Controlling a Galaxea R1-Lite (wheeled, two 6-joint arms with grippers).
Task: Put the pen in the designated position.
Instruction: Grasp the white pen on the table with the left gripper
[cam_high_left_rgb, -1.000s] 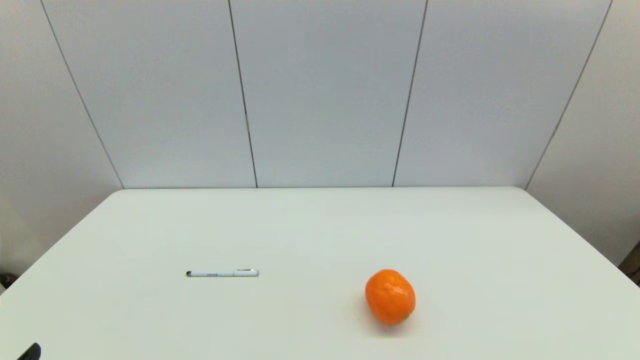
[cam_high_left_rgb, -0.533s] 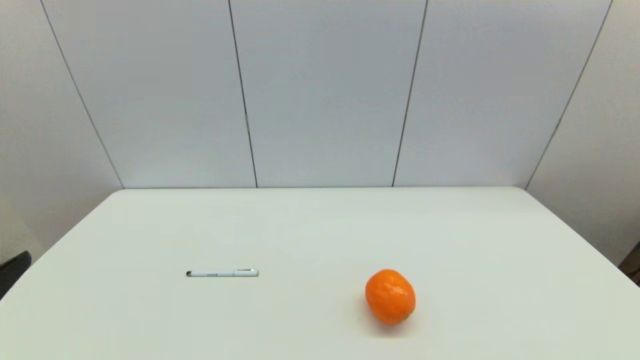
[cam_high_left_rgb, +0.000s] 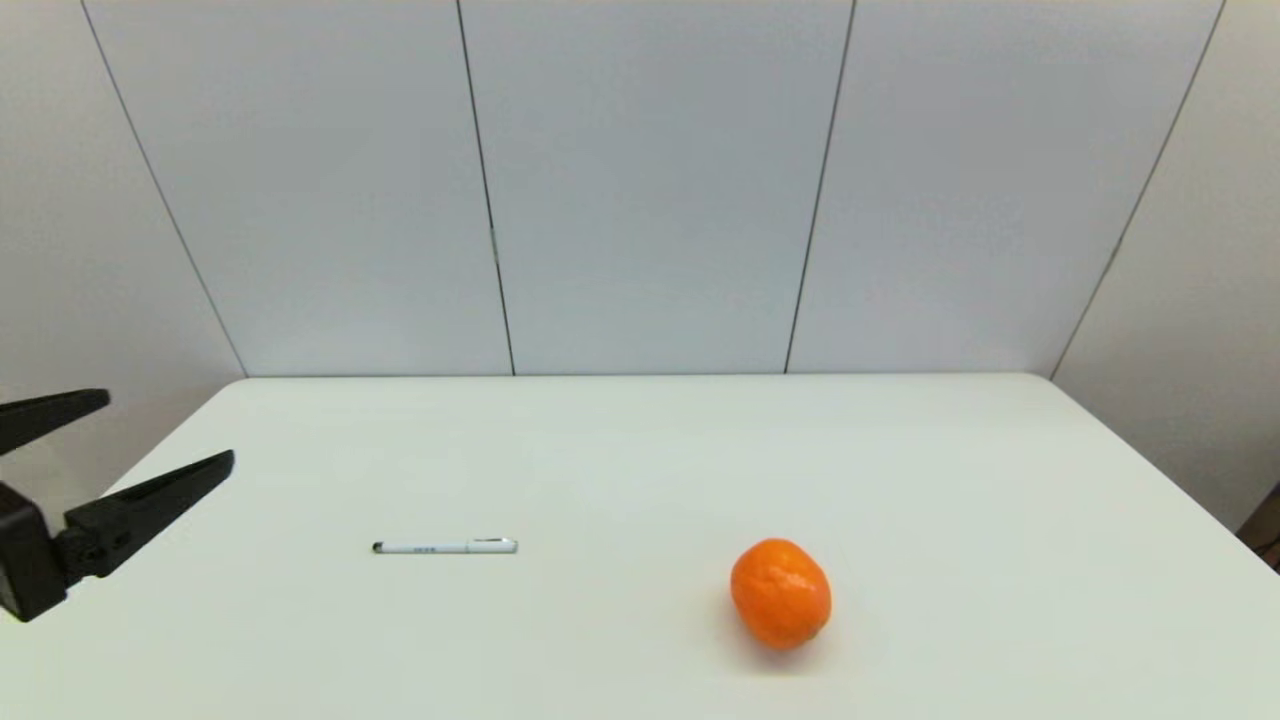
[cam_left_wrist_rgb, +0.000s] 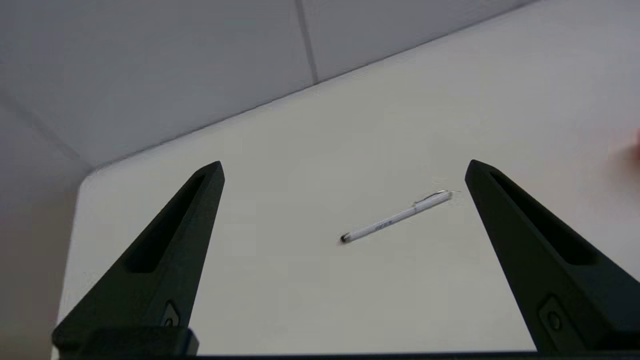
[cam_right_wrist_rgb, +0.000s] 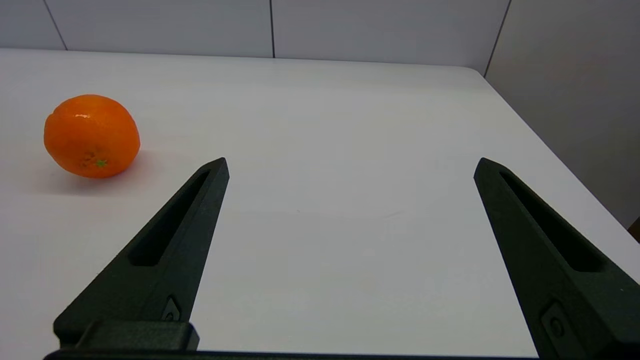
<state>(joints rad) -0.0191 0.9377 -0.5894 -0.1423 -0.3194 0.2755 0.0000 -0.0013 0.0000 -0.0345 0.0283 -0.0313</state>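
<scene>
The left gripper (cam_high_left_rgb: 165, 430) reaches in at the 9 o'clock edge of the head view, above the left border of the white tabletop (cam_high_left_rgb: 640, 450). Its two black fingers (cam_high_left_rgb: 150, 495) are spread wide apart and hold nothing, their tips aimed toward 2 o'clock. In the left wrist view the same gripper (cam_left_wrist_rgb: 345, 167) shows its prongs far apart, with the pen on the tabletop (cam_left_wrist_rgb: 300, 300) between them.

Right of that gripper and well apart from it, the pen (cam_high_left_rgb: 445, 546) lies flat on the tabletop, lengthwise from 9 to 3 o'clock. Its small black tip points toward 9 o'clock, at the gripper's side, and its silvery clip end points toward 3 o'clock. In the left wrist view the pen (cam_left_wrist_rgb: 395, 217) sits in the open gap between the fingers, farther out than their tips and touching neither.

Farther right, toward 4 o'clock from the pen and clearly separated from it, an orange fruit (cam_high_left_rgb: 780, 594) rests on the tabletop, nearer the front edge than the pen. The stretch between pen and fruit is plain white surface.

The right gripper (cam_right_wrist_rgb: 350, 162) appears only in its own wrist view. It is released, fingers wide apart and holding nothing, low over the tabletop (cam_right_wrist_rgb: 350, 125), with the orange fruit (cam_right_wrist_rgb: 91, 135) outside its left finger (cam_right_wrist_rgb: 165, 250).
</scene>
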